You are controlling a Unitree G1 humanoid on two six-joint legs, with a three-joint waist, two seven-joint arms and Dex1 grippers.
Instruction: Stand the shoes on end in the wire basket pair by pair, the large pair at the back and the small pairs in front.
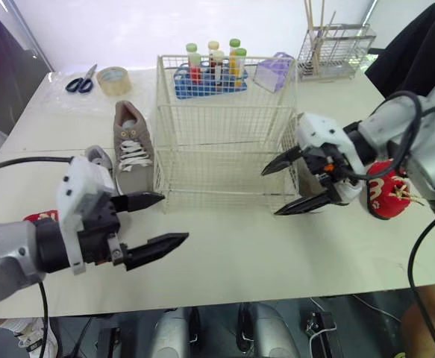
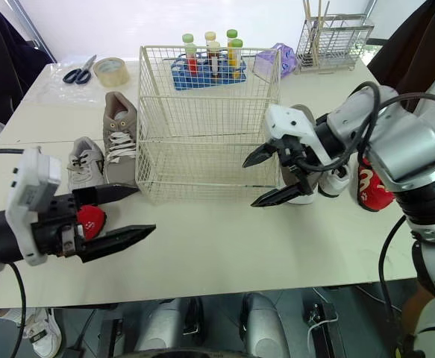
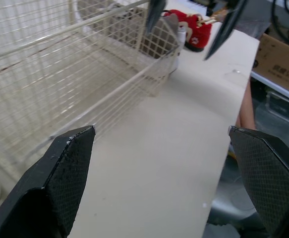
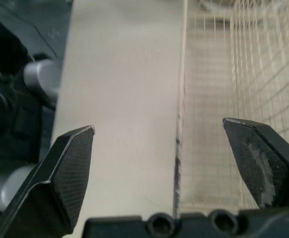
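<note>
The basket (image 1: 224, 179) sat mid-frame on the surface (image 1: 262, 261). Your left pincer (image 1: 174, 218) was down in the lower left of the frame, fingers spread wide with nothing between them, just in front of the basket's left corner. Your right pincer (image 1: 271, 192) was spread too, also holding nothing, right at the basket's right end.

A big grey shoe (image 1: 131, 149) lay flat just beside the basket's left wall. A small white shoe (image 2: 85, 160) lay next to it, and a small red shoe (image 2: 90, 218) peeked out behind your left pincer. On the right, a second grey shoe (image 3: 165, 37) sat against the basket, then a second white shoe (image 2: 335, 181) and a second red shoe (image 1: 385, 195). Scissors (image 1: 80, 80) and tape (image 1: 113, 80) were in the upper left.
</note>
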